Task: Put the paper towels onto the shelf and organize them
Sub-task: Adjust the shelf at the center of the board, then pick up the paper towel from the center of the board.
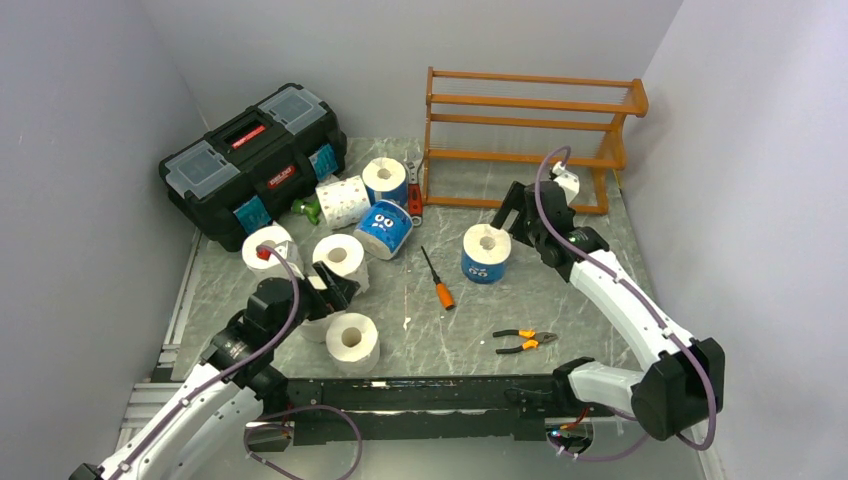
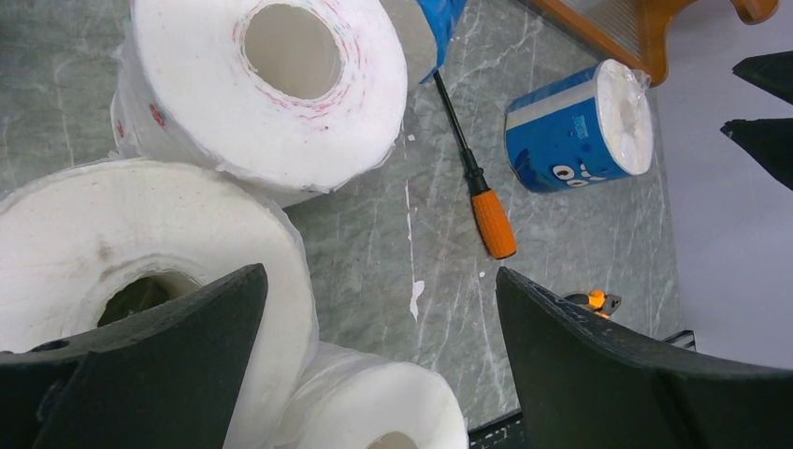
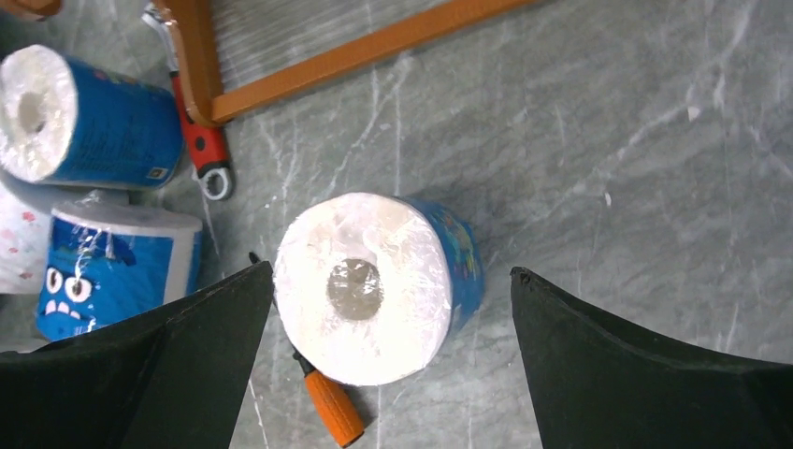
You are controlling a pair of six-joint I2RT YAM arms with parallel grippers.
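An orange wooden shelf (image 1: 530, 103) stands at the far right corner of the worktop (image 1: 570, 300), a black toolbox (image 1: 255, 165) at its far left. Several paper rolls (image 1: 340, 257) cluster left of centre; one blue roll (image 1: 487, 252) stands upright mid-worktop, near a screwdriver (image 1: 437, 279).

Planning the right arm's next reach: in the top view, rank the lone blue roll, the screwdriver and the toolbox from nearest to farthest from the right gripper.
From the right gripper:
1. Blue roll, just beside it.
2. Screwdriver, table centre.
3. Toolbox, back left.
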